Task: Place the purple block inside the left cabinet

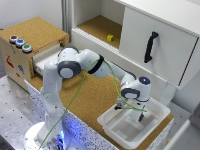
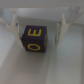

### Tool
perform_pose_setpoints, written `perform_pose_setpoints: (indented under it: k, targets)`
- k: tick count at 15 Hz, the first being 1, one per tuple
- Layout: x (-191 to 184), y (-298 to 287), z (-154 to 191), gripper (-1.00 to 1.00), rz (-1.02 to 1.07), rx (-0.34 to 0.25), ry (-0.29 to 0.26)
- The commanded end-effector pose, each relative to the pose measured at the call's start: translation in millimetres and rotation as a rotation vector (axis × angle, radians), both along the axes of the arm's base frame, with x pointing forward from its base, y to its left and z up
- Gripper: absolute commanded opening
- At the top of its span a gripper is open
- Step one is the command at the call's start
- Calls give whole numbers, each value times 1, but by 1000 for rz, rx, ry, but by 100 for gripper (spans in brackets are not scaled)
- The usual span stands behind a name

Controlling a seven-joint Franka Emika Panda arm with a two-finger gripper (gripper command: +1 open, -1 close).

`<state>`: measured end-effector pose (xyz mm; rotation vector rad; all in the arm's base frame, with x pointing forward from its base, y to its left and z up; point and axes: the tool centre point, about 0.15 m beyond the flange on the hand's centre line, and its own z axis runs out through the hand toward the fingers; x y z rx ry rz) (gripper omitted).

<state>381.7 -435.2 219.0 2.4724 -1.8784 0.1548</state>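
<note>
Inside the white tray [image 1: 159, 108], the pincer [image 2: 39, 31] stands wide open, straddling the purple block [image 2: 35, 40] without gripping it.

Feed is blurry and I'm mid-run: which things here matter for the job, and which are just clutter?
Job:
purple block, between the fingers of the open gripper
left cabinet, open
white tray, gripper reaching into it

Lying about:
yellow object in the cabinet
drawer box with coloured buttons
door with black handle
</note>
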Motion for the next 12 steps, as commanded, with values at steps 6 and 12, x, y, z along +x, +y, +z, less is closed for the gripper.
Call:
perform_pose_setpoints:
  k: [6, 12]
  targets:
    - [38, 63, 112, -100, 357, -150, -151]
    - [36, 193, 163, -100, 655, -142, -230]
